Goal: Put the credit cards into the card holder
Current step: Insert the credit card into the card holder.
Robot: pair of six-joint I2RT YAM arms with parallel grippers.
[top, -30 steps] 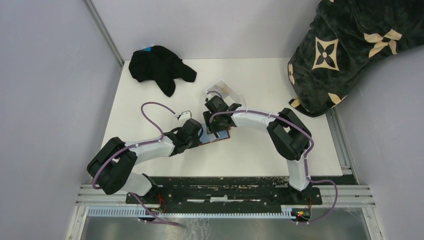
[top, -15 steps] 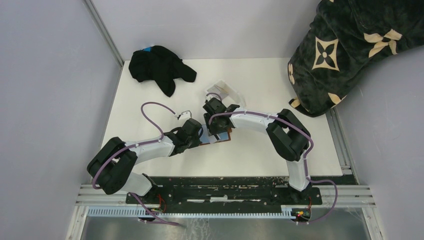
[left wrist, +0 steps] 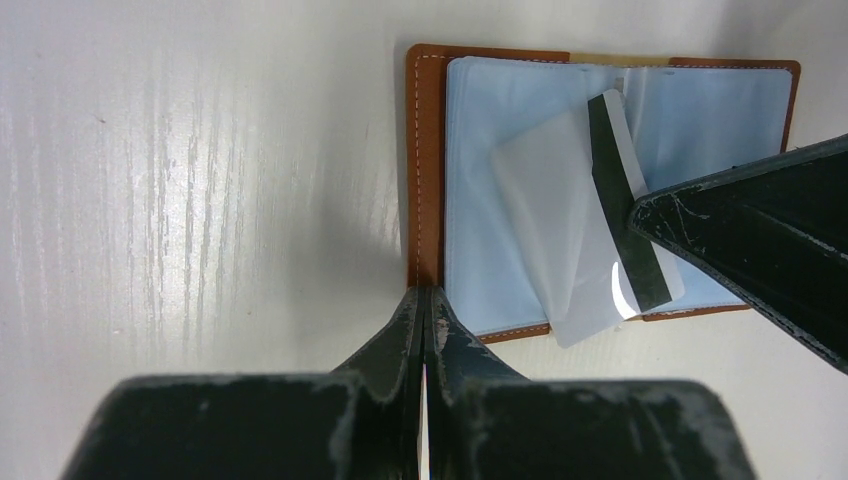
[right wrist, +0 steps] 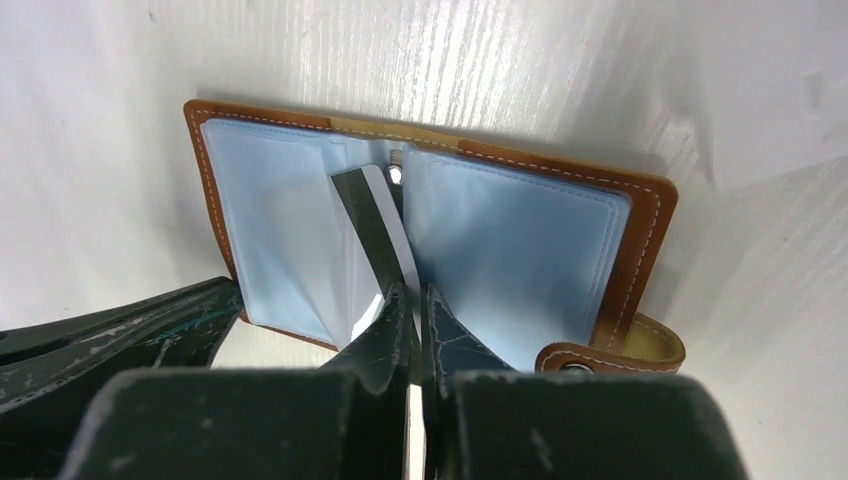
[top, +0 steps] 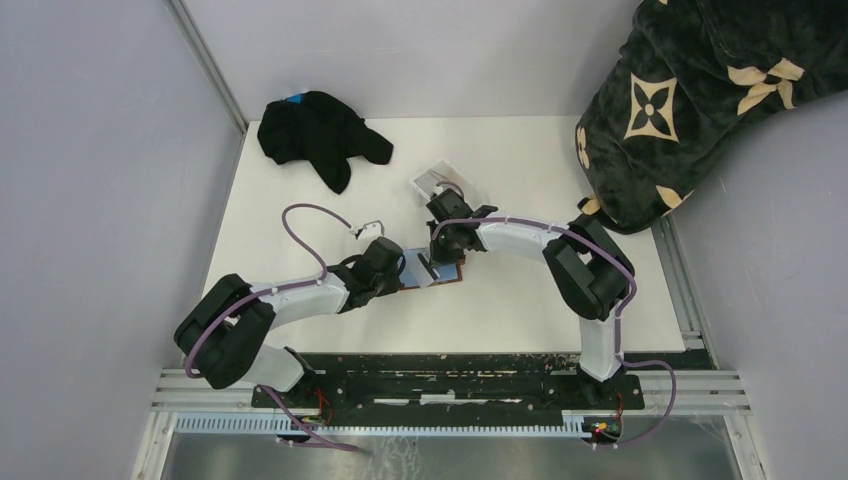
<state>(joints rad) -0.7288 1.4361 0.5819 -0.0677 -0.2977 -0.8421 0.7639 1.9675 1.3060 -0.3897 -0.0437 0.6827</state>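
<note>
Card holder (left wrist: 425, 180) lay open on the surface (left wrist: 200, 150), left tool (left wrist: 425, 300) closed at its edge, right tool (right wrist: 412, 300) closed with tips against one card (left wrist: 560, 200) that sat askew, apparently only partly sleeved; judged unfinished, other cards pending.

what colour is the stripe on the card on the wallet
Black stripe, clearest in the left wrist view.

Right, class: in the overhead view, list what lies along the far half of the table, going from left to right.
Black garment → clear plastic tray → dark patterned blanket
</note>
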